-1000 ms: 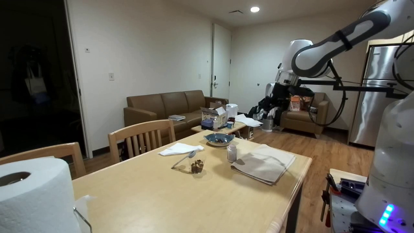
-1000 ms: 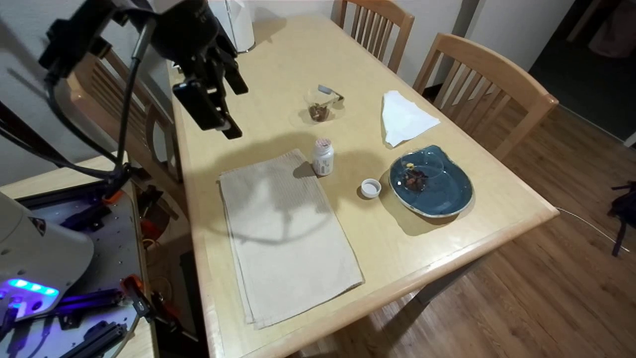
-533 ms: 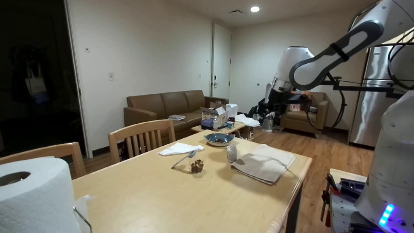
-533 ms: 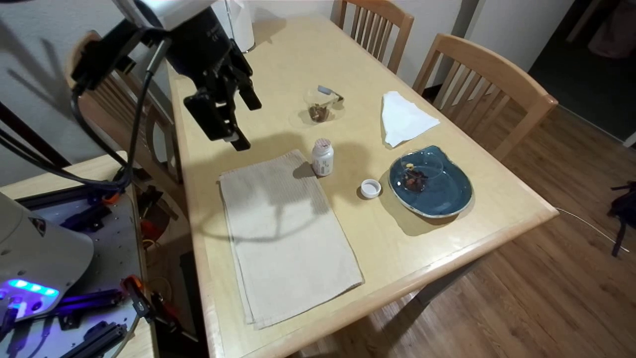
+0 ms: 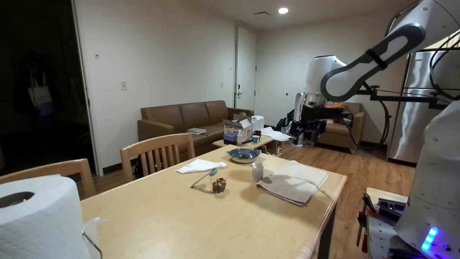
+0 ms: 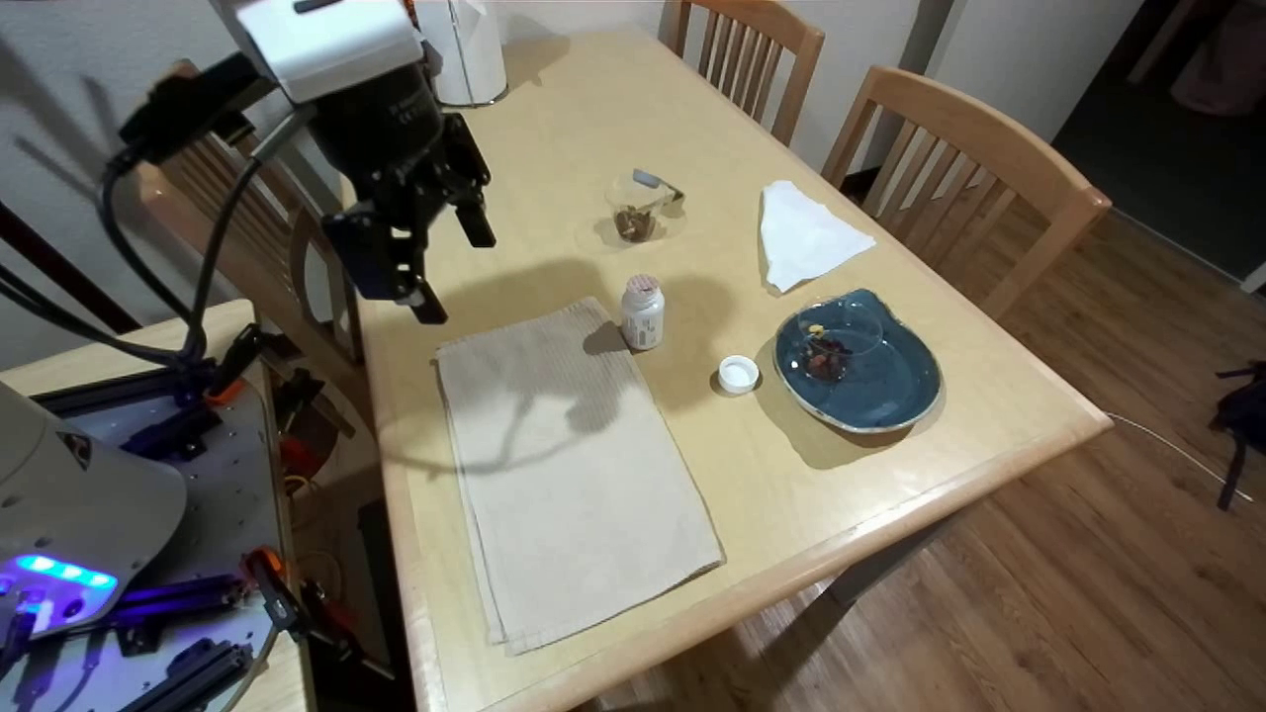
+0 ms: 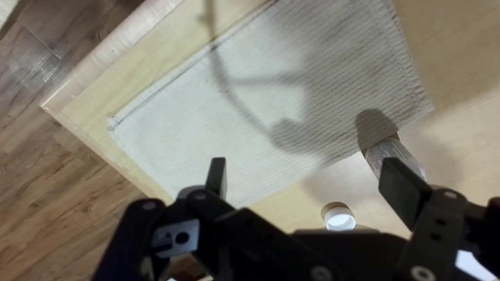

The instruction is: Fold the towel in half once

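Observation:
The off-white towel (image 6: 584, 504) lies flat on the table with a double edge along one long side and a ribbed end by the bottle. It also shows in an exterior view (image 5: 294, 181) and in the wrist view (image 7: 187, 128). My gripper (image 6: 455, 277) is open and empty, pointing down in the air above the table near the ribbed end. It touches nothing. In the wrist view, the gripper (image 7: 308, 179) has its fingers wide apart, with one finger overlapping the towel's image and the other the bottle's. Nothing of the towel's top is covered except by shadow.
A white bottle (image 6: 643, 314) stands right beside the towel's ribbed end. A white cap (image 6: 738, 374), a blue dish (image 6: 895, 381), a clear cup (image 6: 633, 220) with a spoon and a white napkin (image 6: 806, 235) lie beyond. A paper roll (image 5: 39, 223) stands at the far end.
The arm has come lower and the gripper has tilted to point more steeply down, shifting a little back toward the robot's base. The towel and the other objects have not moved.

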Robot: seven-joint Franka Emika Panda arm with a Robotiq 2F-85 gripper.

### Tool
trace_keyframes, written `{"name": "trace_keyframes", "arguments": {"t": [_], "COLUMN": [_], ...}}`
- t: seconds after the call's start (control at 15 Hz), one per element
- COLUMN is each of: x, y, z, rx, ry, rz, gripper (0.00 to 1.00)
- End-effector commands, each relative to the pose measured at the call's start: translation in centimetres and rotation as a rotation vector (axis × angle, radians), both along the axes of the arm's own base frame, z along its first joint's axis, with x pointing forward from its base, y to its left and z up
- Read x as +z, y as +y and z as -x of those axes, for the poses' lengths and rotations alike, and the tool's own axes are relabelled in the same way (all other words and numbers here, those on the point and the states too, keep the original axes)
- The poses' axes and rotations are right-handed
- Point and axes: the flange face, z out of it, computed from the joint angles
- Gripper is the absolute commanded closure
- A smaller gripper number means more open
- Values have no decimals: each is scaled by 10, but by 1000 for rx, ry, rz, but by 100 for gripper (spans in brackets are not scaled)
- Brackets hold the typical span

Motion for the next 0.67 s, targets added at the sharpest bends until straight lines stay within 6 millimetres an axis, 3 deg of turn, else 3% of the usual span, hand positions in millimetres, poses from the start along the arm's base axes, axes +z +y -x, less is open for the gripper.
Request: {"name": "trace_keyframes", "arguments": {"t": [0.0, 0.27, 0.33, 0.6], "x": [0, 3, 17, 22], "y": [0, -1, 38, 51], "z": [0, -2, -2, -13], "rx": [-9, 1, 1, -86], "ry": [1, -26, -20, 12], "rz": [-1, 19, 2, -22], "gripper": [0, 0, 0, 0]}}
